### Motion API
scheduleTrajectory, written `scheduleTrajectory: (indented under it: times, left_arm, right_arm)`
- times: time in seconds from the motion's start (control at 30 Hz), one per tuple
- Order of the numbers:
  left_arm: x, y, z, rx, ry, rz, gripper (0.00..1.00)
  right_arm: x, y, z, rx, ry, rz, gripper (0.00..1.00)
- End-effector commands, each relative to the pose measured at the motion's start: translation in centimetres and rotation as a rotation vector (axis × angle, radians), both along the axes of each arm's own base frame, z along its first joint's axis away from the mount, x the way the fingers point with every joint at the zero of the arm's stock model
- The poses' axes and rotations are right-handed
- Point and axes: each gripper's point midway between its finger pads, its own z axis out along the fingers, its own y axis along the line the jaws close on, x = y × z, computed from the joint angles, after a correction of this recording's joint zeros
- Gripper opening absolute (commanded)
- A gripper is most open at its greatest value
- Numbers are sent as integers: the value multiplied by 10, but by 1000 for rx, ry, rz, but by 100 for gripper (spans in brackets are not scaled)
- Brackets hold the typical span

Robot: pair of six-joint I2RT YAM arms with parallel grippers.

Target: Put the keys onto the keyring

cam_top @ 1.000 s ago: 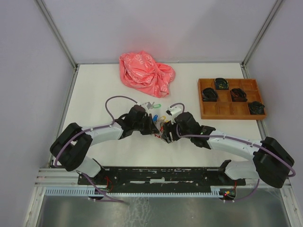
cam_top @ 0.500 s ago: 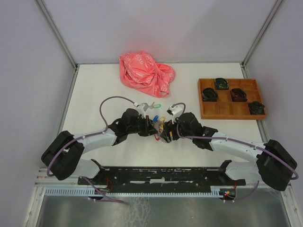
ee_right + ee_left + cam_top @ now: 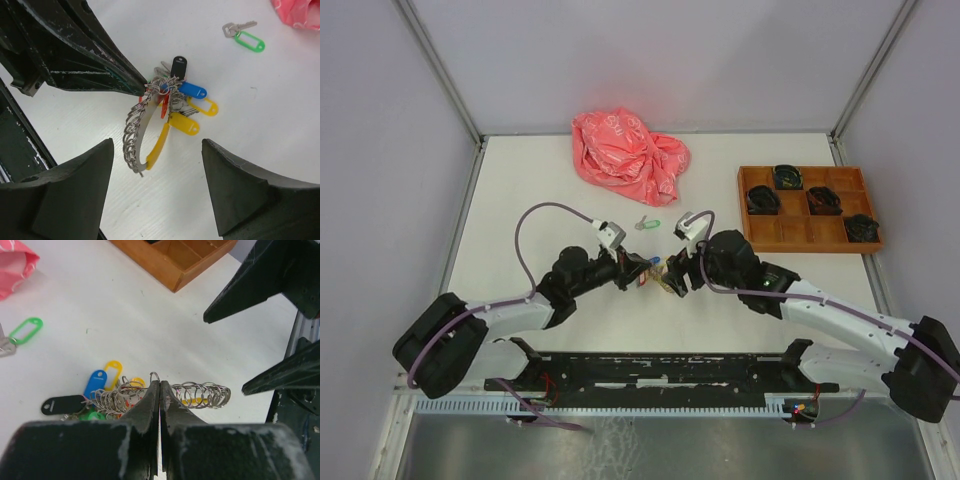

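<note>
Left tool (image 3: 159,386) pinched shut on the coiled keyring (image 3: 133,136), right tool (image 3: 156,146) gaping wide above it, holding nothing; green-tagged key (image 3: 231,30) on the counter (image 3: 280,125) beyond both tools, well apart

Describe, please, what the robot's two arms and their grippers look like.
Both the left arm and right arm have white links between bulky black joint housings, with a purple cable looping along each. A small white camera block sits at each wrist. The left gripper and right gripper have black, wedge-shaped fingers, scuffed whitish with wear.
</note>
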Motion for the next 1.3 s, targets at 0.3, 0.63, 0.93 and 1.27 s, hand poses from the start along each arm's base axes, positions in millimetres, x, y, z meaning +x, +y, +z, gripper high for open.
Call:
scheduleTrajectory:
  times: [0.3,0.63,0.93,1.27]
  left_arm:
    - [-24,-7,50,-141,-518,-191,3]
    - [-42,-6,42,-97,-556,-281,3]
    - [-61,-8,17,25,-556,-344,3]
    - [-54,-4,19,-31,-542,-264,3]
  right_arm:
    - [23,0,57,140,-146,197,70]
    - [14,7,41,124,-275,353,69]
    - [3,8,15,75,-230,438,60]
    - [-35,32,-20,49,-178,590,56]
